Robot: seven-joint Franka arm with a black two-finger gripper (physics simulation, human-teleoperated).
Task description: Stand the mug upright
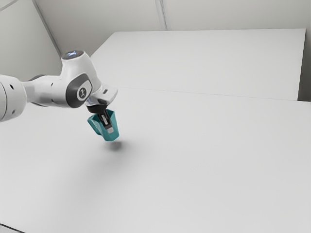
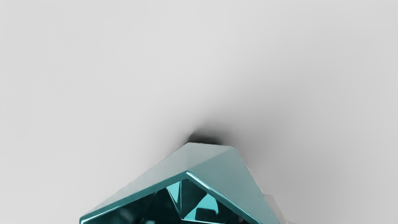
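The gripper (image 1: 109,127) points down and leans toward the exterior view's right, shut on the teal faceted mug (image 1: 114,124). One finger lies along the mug's outer side facing that camera; the other is hidden there. The mug's mouth faces up toward the hand and its narrow base points down, slightly tilted, a little above a dark shadow on the table. In the wrist view the mug (image 2: 214,158) shows its rim and dark, shiny inside, with a pale fingertip of the gripper (image 2: 257,213) just outside its wall.
A broad white table (image 1: 204,165) spreads beneath the arm. Behind it lies another large pale tabletop (image 1: 204,63), with walls beyond. A dark thin edge crosses the exterior view's lower left corner.
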